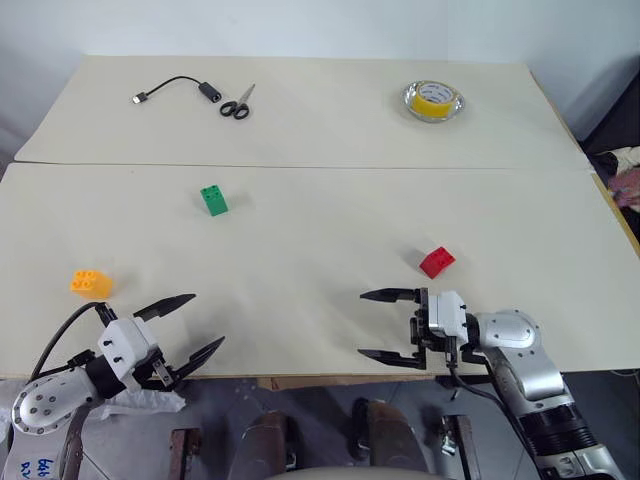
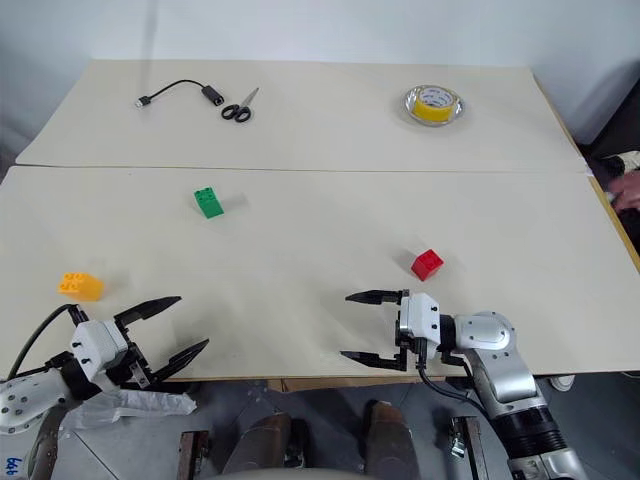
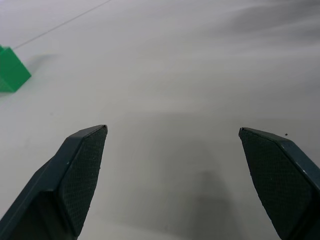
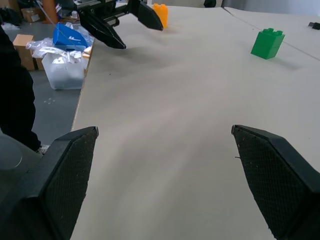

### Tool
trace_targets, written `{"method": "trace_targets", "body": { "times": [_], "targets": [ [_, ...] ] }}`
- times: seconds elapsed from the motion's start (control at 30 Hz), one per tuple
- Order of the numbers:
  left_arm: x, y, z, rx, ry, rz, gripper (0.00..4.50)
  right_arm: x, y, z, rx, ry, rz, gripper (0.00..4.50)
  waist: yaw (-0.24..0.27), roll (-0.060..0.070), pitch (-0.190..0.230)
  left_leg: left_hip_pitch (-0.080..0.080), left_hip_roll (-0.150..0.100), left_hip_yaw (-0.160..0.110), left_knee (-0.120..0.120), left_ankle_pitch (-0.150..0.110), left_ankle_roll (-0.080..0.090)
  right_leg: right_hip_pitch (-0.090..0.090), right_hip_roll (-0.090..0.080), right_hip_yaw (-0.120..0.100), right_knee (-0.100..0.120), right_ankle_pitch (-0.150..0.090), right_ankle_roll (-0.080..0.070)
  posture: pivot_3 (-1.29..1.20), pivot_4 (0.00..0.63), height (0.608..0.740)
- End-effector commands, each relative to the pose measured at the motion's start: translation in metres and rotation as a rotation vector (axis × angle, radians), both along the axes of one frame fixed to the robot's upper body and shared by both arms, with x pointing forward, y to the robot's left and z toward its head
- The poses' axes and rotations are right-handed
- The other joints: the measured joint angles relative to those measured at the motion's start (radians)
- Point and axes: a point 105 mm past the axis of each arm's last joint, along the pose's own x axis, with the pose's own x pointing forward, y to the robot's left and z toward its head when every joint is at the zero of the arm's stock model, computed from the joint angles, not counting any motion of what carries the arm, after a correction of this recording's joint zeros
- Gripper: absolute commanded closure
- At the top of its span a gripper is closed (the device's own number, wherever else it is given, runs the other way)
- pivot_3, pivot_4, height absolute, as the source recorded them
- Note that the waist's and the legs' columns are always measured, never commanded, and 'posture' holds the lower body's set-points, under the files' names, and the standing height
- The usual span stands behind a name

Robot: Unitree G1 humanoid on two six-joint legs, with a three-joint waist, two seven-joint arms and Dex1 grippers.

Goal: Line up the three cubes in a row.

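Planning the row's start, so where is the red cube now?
In the head views the red cube sits on the table's right side, just beyond the open right gripper, apart from it.

Bare table (image 1: 300, 270) lies between the well-separated cubes (image 1: 213, 199).

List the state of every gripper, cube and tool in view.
Left gripper: open, empty.
Right gripper: open, empty.
Green cube: loose on table.
Red cube: loose, tilted.
Orange cube: loose, near left gripper.
Scissors: closed.
Cable: unplugged.
Tape roll: lying flat.
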Motion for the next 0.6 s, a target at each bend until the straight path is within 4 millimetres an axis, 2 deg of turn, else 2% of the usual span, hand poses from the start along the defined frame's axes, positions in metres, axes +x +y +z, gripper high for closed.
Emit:
{"method": "trace_targets", "body": {
  "times": [0.03,0.1,0.17,0.2,0.27,0.33,0.43,0.5,0.6],
  "targets": [
    [0.006,0.002,0.009,-0.054,-0.002,0.006,0.01,-0.003,0.002,0.009,0.033,-0.039,0.003,0.0,0.0,0.0,0.0,0.0,0.0,0.0,0.0,0.0,0.0,0.0,0.0,0.0,0.0,0.0,0.0,0.0,0.15,0.74],
    [0.01,0.001,0.019,-0.114,-0.001,0.003,0.01,-0.003,-0.002,0.018,0.056,-0.056,-0.021,0.0,0.0,0.0,0.0,0.0,0.0,0.0,0.0,0.0,0.0,0.0,0.0,0.0,0.0,0.0,0.0,0.0,0.15,0.74],
    [0.008,-0.01,0.034,-0.219,0.032,-0.089,0.01,-0.003,-0.015,0.039,0.121,-0.067,-0.102,0.0,0.002,0.0,0.0,0.0,0.0,0.0,0.0,0.0,0.0,0.0,0.0,0.0,0.0,0.0,0.0,0.0,0.15,0.74],
    [0.01,-0.021,0.038,-0.24,0.049,-0.155,0.01,-0.003,-0.03,0.053,0.172,-0.085,-0.198,0.0,0.005,0.0,0.0,0.0,0.0,0.0,0.0,0.0,0.0,0.0,0.0,0.0,0.0,0.0,0.0,0.0,0.15,0.74],
    [0.01,-0.037,0.041,-0.22,0.064,-0.26,0.01,-0.006,-0.051,0.066,0.207,-0.106,-0.335,0.0,0.025,0.001,0.0,0.0,0.0,-0.001,0.0,0.0,0.0,0.001,0.0,0.0,0.0,0.0,0.0,0.0,0.15,0.74],
    [0.008,-0.059,0.037,-0.157,0.074,-0.379,0.01,-0.011,-0.08,0.067,0.214,-0.105,-0.506,0.0,0.038,0.001,0.0,0.0,-0.001,-0.003,0.0,0.0,0.0,0.001,0.0,-0.001,0.0,0.0,0.0,0.0,0.15,0.74],
    [0.01,-0.081,0.032,-0.11,0.057,-0.481,0.01,-0.017,-0.118,0.061,0.216,-0.094,-0.73,0.0,0.045,0.0,-0.001,0.0,-0.002,-0.001,0.0,0.0,0.0,0.002,0.0,0.0,0.0,0.0,0.0,0.0,0.15,0.74],
    [0.017,-0.095,0.035,-0.054,-0.061,-0.522,0.01,-0.02,-0.145,0.045,0.198,-0.037,-0.866,0.0,0.046,0.001,-0.001,0.001,-0.002,-0.001,0.0,0.0,0.0,0.002,0.001,0.001,0.0,0.0,0.0,0.0,0.15,0.74],
    [0.023,-0.107,0.039,-0.106,-0.063,-0.542,0.01,-0.022,-0.161,0.028,0.182,0.048,-0.946,0.0,0.042,0.001,-0.001,0.002,-0.002,0.002,0.0,0.0,0.0,0.002,0.001,0.002,0.0,0.0,0.001,0.0,0.15,0.74]
  ]
}}
